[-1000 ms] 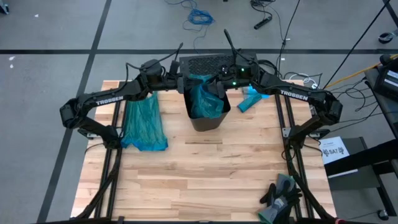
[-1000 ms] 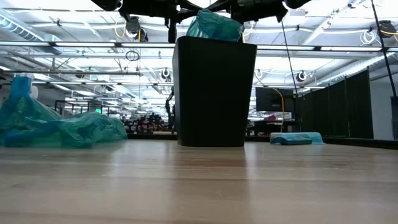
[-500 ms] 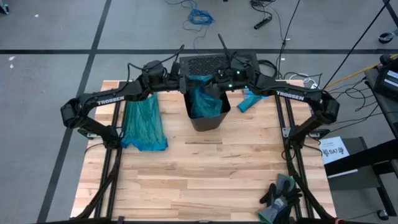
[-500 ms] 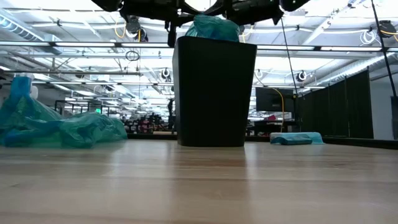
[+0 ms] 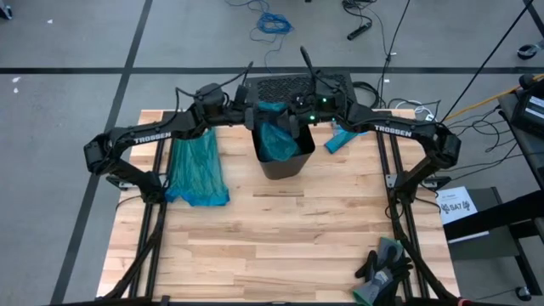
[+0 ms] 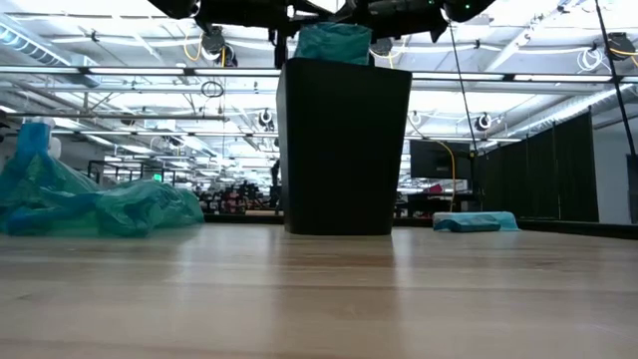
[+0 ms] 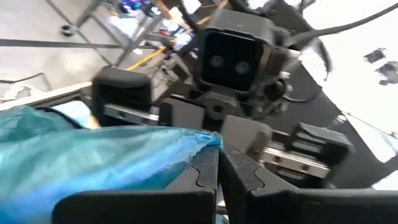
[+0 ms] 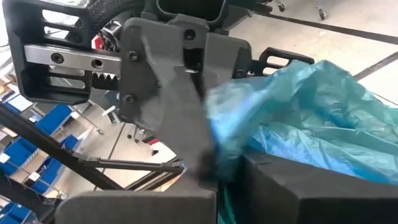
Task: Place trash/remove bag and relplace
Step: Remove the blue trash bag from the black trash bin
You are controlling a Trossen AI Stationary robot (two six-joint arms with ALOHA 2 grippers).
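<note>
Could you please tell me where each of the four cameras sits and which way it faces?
High view: overhead, slanting down on the table, both arms, black bin.
Low view: tabletop height, level at the bin; arms at top.
Left wrist view: left claw shut on teal bag.
Right wrist view: right claw shut on the bag.
Both wrist views share the bag.

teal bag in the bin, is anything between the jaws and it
Nothing visible. Both grippers, left and right, are above the black bin with jaws already shut on the teal bag's edge, facing each other closely.
</note>
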